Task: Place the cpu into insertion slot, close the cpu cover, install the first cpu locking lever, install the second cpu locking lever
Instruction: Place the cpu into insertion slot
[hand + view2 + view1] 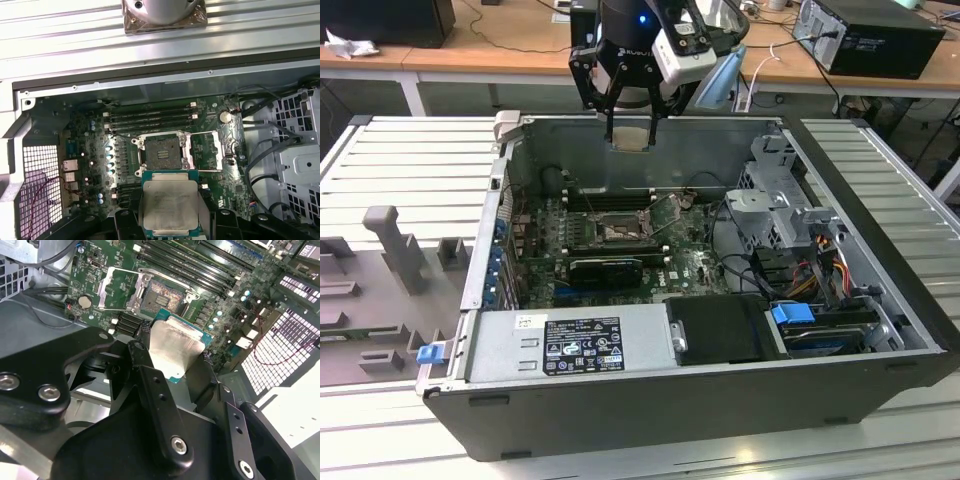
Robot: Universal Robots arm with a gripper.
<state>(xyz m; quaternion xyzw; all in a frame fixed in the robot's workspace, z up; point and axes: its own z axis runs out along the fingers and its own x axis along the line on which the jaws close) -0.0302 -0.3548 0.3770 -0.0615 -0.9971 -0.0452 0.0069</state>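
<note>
The black jaws are clamped on the small flat square cpu (631, 137), pale silver-beige on its face (two opposite edges pinched, the face bare in both wrist views). It hangs in front of the far wall of the open grey metal computer case (740, 150), well apart from the square dark insertion slot (617, 232) with its silvery rim. The slot lies lower, nearer the exterior camera, bare on the green board. In the first wrist view the chip's edges look square to the slot's. The thin silvery cpu cover (135, 292) stands flipped open beside it.
</note>
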